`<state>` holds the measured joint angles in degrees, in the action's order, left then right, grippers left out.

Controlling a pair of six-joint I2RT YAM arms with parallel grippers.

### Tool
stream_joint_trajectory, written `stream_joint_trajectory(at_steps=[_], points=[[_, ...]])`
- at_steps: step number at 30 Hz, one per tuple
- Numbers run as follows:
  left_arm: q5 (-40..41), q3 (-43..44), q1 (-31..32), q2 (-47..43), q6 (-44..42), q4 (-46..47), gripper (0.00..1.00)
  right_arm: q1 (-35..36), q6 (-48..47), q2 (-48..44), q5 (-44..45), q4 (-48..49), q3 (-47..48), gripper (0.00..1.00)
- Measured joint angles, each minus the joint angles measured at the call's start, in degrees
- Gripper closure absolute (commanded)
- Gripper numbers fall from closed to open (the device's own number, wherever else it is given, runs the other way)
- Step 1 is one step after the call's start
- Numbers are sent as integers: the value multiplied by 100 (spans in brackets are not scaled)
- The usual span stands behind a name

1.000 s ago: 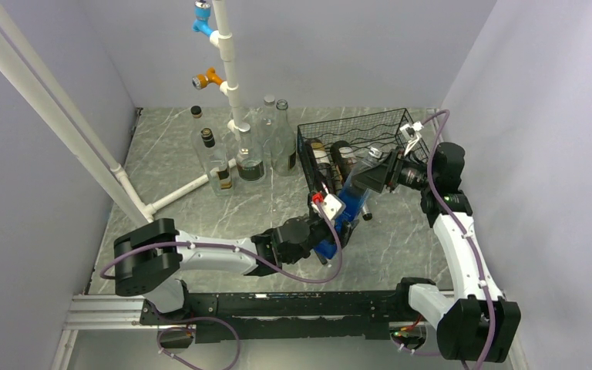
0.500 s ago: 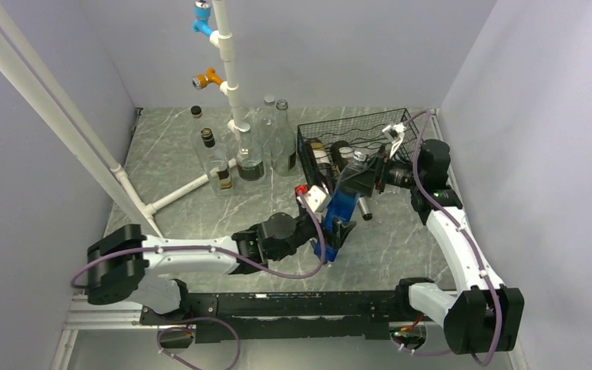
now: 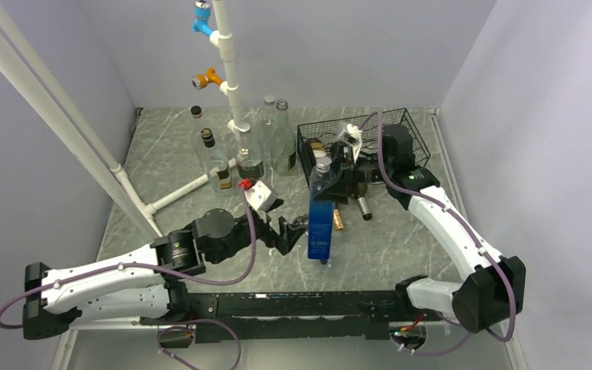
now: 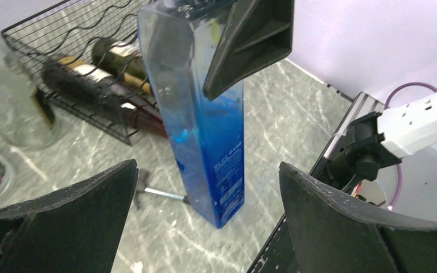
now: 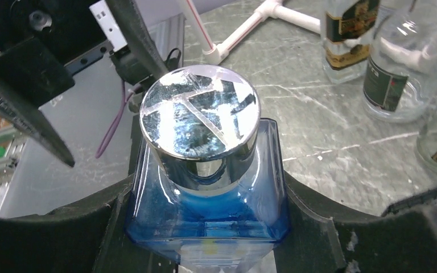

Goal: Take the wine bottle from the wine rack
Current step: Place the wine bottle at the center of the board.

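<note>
Overhead view: wine bottle (image 3: 321, 227), a tall square blue one with a silver cap, is held upright above the marble-pattern table (image 3: 169, 166), just in front of the wine rack (image 3: 412, 127) and clear of its tiers. Right gripper (image 3: 330, 182) is clamped on the bottle's shoulder, just below the cap. Left gripper (image 3: 293, 231) hovers beside the bottle's left side, jaws spread wide, not touching it. Several clear bottles (image 3: 250, 158) stand upright near a white pipe stand (image 3: 227, 62), left of the rack.

Left wrist view: both left fingers (image 4: 79, 210) frame the bottle with open space on each side. One black right finger (image 4: 256, 40) presses against the bottle's upper part. Dark bottles (image 4: 85, 79) lie on their sides in the rack behind.

Right wrist view: silver cap (image 5: 200, 119) faces the camera. Right fingers (image 5: 341, 239) bear on opposite faces of the blue glass shoulder.
</note>
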<state>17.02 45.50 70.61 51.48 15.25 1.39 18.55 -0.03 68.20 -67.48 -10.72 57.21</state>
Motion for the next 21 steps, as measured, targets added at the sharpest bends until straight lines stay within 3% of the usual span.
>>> stream_joint_trajectory(at_steps=[9, 21], points=[[564, -118, -31, -863, -52, -1130, 1, 741, -1158, 896, 39, -817, 1196, 98], [1156, -584, -42, -1137, 195, -1635, 1, 1379, -1523, 2212, 765, -761, 2347, 98]])
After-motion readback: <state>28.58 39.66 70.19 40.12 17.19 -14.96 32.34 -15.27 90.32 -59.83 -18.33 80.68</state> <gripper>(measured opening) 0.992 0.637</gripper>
